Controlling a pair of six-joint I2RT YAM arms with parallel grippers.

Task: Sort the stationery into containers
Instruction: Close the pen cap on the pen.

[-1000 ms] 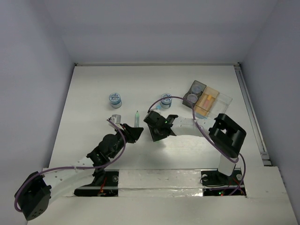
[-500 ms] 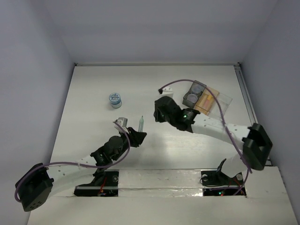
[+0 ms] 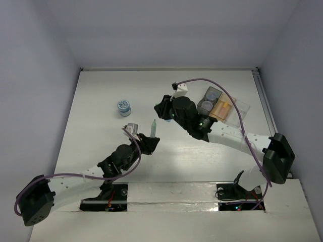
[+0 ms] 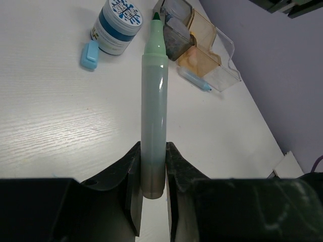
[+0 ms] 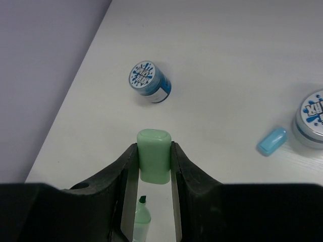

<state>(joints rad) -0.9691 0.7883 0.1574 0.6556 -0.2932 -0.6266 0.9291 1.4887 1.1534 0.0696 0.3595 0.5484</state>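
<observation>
Left wrist view has the left gripper point(image 4: 153, 174) pinching only the tail of a pale green marker point(image 4: 154, 96), its bare dark tip pointing to 12 o'clock. With so short a hold on so long a body, a sideways nudge from the other arm would likely swing it or slide it out. Right wrist view shows the right gripper point(image 5: 154, 169) clamped on a green cap point(image 5: 154, 154), the marker's tip just apart at 6 o'clock; a misaligned push could jam or drop the cap. Beyond lie a blue piece point(image 5: 272, 140) at 3 o'clock and a jar with a patterned lid point(image 5: 149, 82) at 12. From above, the left arm point(image 3: 75, 176) lies low toward 1 o'clock, the right arm point(image 3: 232, 136) reaches toward 10, and the containers point(image 3: 242, 107) sit at 2 o'clock on the table point(image 3: 101, 146), apart from both grippers
</observation>
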